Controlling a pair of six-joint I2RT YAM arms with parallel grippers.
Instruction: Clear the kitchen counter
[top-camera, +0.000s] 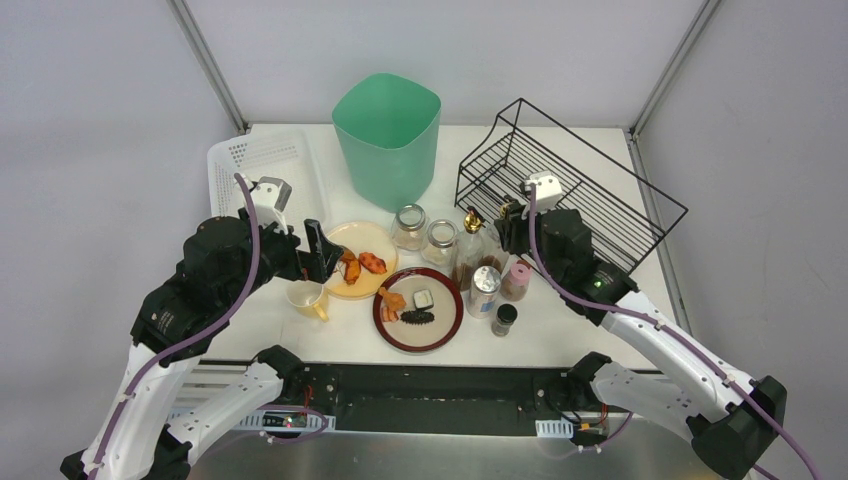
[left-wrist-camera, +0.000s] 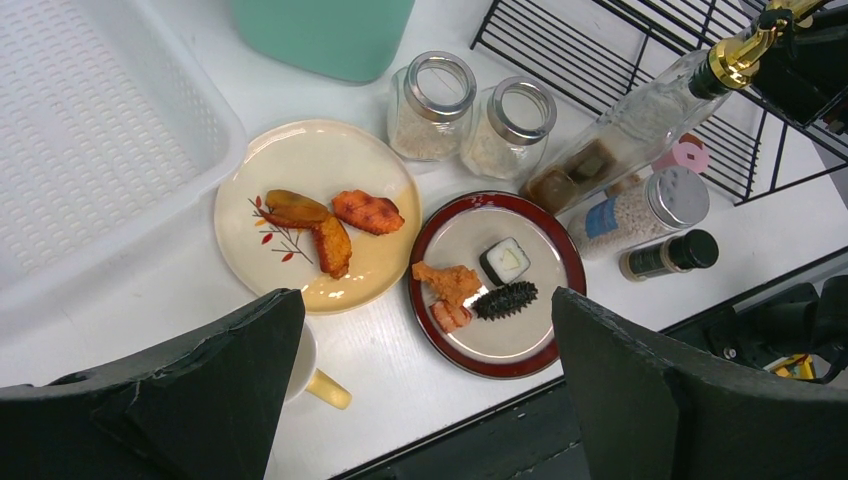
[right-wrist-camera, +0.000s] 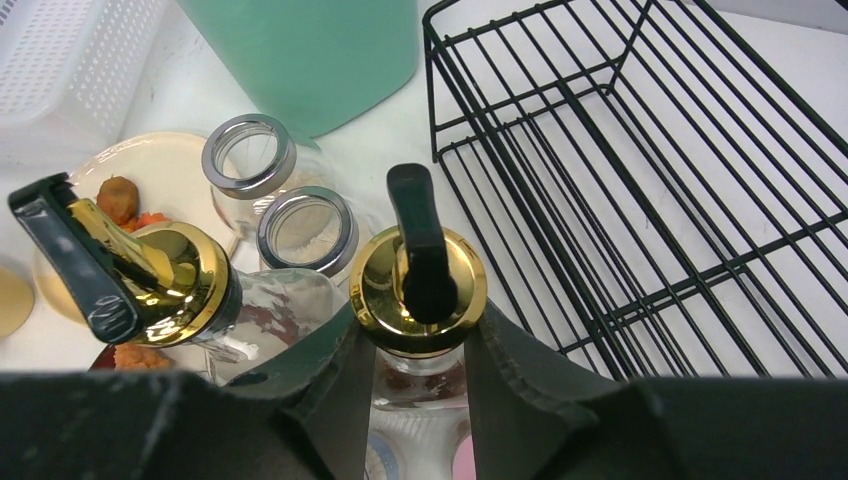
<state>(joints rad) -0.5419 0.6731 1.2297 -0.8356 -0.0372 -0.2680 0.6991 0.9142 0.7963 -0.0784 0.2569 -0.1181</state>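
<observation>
The white kitchen counter carries a cream plate of fried pieces, a red-rimmed plate of food, a cup with a yellow handle, two glass jars, spice shakers and pump bottles. My right gripper is shut on the neck of a glass bottle with a gold cap, just left of the wire rack. A second gold-capped bottle stands beside it. My left gripper hangs open above the cup and plates, holding nothing.
A green bin stands at the back centre. A white perforated basket sits at the back left, and a black wire rack at the back right. A small dark shaker is near the front edge.
</observation>
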